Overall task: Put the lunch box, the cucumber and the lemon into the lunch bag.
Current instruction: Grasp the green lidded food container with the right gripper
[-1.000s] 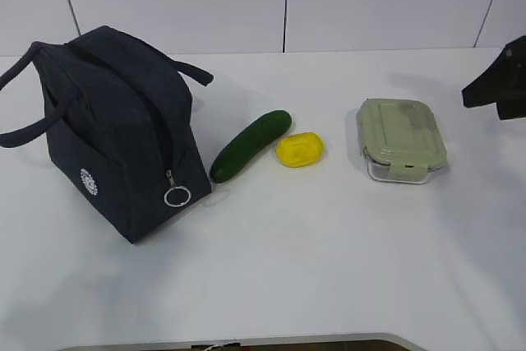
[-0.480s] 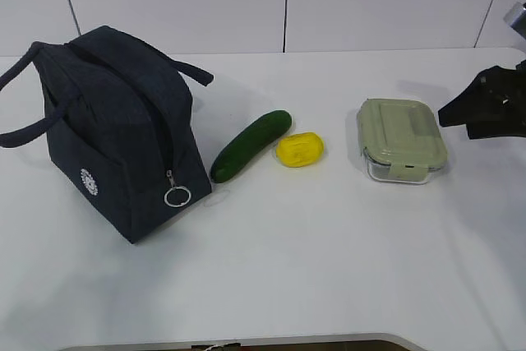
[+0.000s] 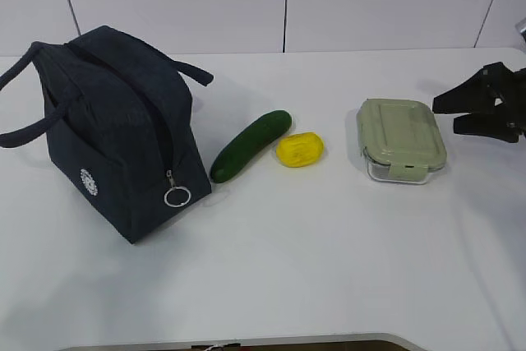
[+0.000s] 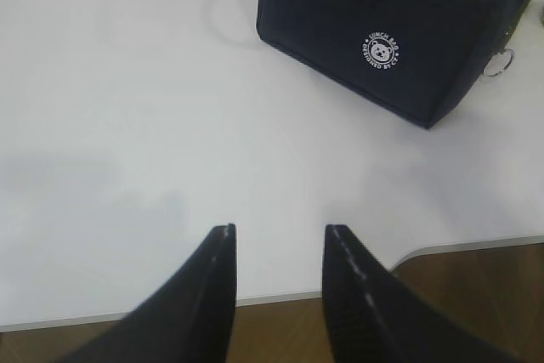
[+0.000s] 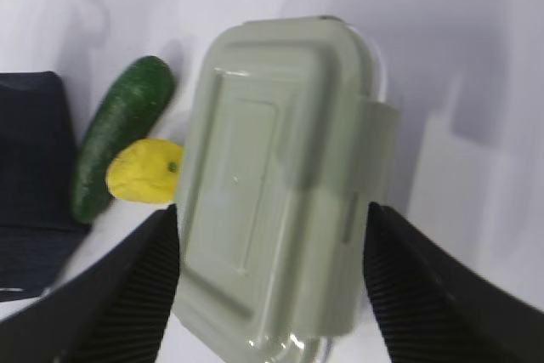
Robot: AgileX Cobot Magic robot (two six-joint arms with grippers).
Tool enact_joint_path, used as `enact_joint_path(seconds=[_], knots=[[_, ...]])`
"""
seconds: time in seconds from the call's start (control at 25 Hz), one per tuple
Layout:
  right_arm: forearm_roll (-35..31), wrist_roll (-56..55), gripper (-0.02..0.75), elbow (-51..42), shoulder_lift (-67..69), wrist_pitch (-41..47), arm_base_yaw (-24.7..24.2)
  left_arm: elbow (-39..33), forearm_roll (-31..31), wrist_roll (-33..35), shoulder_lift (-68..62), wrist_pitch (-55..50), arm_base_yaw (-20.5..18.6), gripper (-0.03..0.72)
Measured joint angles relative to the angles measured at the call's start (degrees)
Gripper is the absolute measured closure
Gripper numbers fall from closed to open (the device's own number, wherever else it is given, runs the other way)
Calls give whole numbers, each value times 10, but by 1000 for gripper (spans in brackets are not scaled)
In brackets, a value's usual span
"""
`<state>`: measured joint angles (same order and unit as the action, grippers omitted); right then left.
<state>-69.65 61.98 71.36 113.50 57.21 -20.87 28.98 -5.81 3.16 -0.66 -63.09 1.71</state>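
My right end effector [image 3: 445,115] has swung in and spread wide beside the lunch box [image 3: 401,139] (touching nothing), while my left end effector [image 4: 276,240] hangs released above the tabletop [image 4: 127,125].

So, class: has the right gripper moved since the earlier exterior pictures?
Yes. The right gripper has come in from the right edge toward the lunch box, which lies unmoved.

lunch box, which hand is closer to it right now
Right. The right hand is open beside the lunch box, fingers straddling it in the wrist view. The left hand is far off, near the lunch bag.
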Motion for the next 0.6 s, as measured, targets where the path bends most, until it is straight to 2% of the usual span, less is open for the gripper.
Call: enact_joint_path(seconds=[0.6], knots=[[-111, 77, 204, 1, 83, 57, -22, 0, 0, 0, 0, -1, 0, 446]])
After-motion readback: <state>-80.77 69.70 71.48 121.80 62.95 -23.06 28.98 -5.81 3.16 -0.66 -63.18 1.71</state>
